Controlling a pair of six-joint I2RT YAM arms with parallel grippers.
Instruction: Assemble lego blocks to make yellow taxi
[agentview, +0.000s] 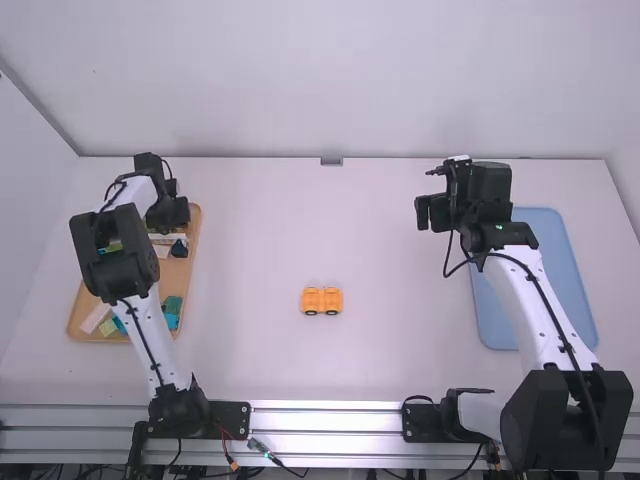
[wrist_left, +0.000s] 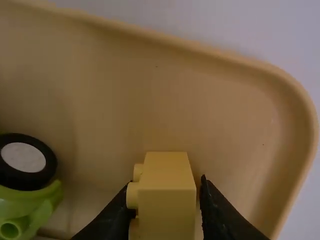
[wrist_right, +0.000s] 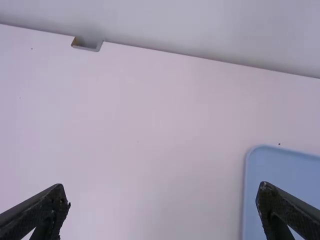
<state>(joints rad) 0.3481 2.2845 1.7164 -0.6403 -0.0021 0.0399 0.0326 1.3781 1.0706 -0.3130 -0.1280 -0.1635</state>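
Left wrist view: tool (agentview: 166, 218) gripping yellow block (wrist_left: 167, 210) within tray rim (wrist_left: 235, 56); right tool (agentview: 425, 214) open.

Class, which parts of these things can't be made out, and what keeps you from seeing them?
- High view: part of the wooden-coloured tray, hidden by the left arm.
- High view: details of the orange-yellow piece's wheels, too small.
- Left wrist view: the yellow block's near end, cut off by the bottom edge.
- Right wrist view: the rest of the blue tray, cut off by the edges.
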